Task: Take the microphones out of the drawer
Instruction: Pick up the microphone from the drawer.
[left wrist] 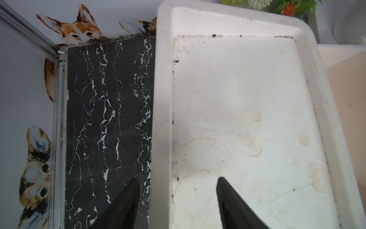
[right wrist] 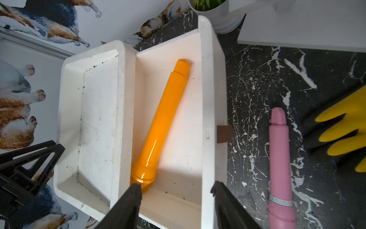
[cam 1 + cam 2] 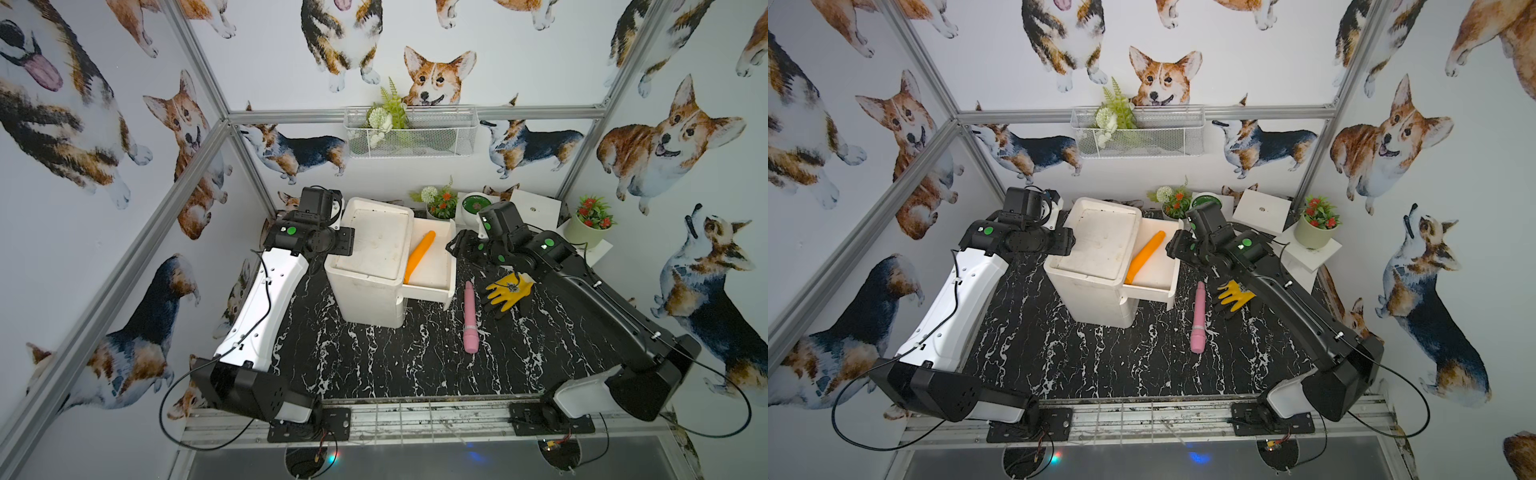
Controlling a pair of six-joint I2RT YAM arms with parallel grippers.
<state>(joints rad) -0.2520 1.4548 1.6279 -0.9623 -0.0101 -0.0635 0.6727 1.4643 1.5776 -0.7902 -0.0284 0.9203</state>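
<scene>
- Landmark for every place below: the white cabinet (image 3: 370,249), standing on the black marbled tabletop (image 3: 374,357).
- At the cabinet's left edge is the left gripper (image 1: 177,178). Its jaws stand apart astride the raised rim, one finger outside and one over the stained top. They hold nothing.
- On the cabinet's right side the drawer (image 3: 451,270) is pulled out.
- The orange microphone (image 3: 419,255) lies slantwise on the drawer's floor. Its mesh head sits close against the cabinet and its tail points toward the drawer's far end.
- It looks like hard, glossy plastic, so it is probably stiff, light and slippery. Being round, it may roll or squirt out of a pinch.
- The best hold looks to be across the shaft around mid-length, where it sits clear of both walls. The collar below the head would then stop it sliding through.
- Right of the cabinet, over the drawer, hangs the right gripper (image 2: 176,185). Its jaws are parted and empty, with the fingertips by the drawer's front panel.
- Farther right of the cabinet, on the tabletop, lies a pink microphone (image 3: 470,318).
- Beyond it is a yellow glove (image 3: 509,291).
</scene>
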